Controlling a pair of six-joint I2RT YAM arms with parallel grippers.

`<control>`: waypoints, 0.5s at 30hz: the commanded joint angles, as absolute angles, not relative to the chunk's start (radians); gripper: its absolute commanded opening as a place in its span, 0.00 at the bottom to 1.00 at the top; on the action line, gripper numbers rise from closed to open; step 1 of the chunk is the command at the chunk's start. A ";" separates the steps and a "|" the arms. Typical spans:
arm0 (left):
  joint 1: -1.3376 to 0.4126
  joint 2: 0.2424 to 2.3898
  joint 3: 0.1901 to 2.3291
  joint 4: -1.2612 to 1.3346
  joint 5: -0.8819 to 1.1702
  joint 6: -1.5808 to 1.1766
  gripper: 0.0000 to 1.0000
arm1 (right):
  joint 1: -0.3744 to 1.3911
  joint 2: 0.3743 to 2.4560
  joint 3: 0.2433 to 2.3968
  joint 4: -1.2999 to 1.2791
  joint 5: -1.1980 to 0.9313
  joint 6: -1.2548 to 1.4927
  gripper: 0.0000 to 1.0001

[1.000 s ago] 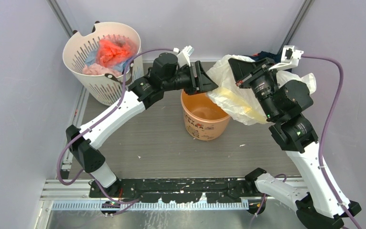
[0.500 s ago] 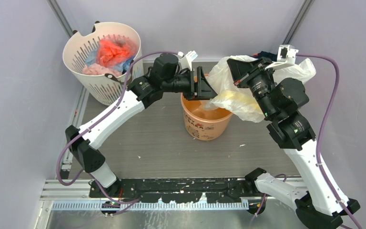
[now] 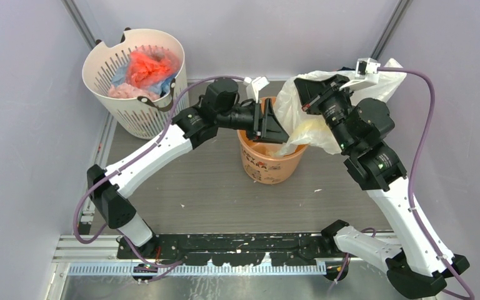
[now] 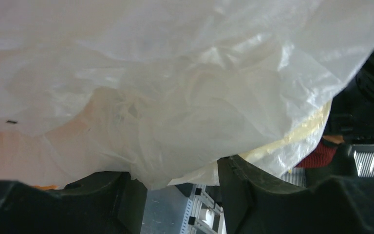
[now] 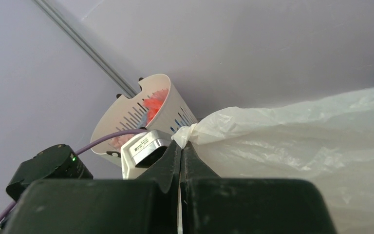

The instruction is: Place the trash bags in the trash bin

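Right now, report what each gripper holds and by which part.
Right gripper is shut on the trash bag, pinching a bunched tip of its film. Left gripper holds nothing: jaws apart, film sagging loosely between them.

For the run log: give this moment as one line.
right gripper: shut on trash bag | left gripper: open, against bag | trash bin: upright, bag's lower end at mouth

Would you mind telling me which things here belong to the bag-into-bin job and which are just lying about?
Job: pale-yellow trash bag, pinched by the right gripper; orange bin; left gripper, open, against the bag.
Lying about: white slotted basket; coloured bundles inside it.
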State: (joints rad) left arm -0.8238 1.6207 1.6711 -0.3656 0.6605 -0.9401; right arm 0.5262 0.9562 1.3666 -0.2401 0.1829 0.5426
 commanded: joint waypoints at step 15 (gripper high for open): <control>-0.900 1.528 1.566 -0.106 0.716 -1.024 0.46 | 0.523 0.976 1.407 -0.191 0.238 0.501 0.01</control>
State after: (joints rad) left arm -0.8894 1.5883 1.5631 -0.1734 0.7219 -1.0431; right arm 0.5262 0.9760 1.3666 -0.2401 0.2180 0.5163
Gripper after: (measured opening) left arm 0.469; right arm 0.030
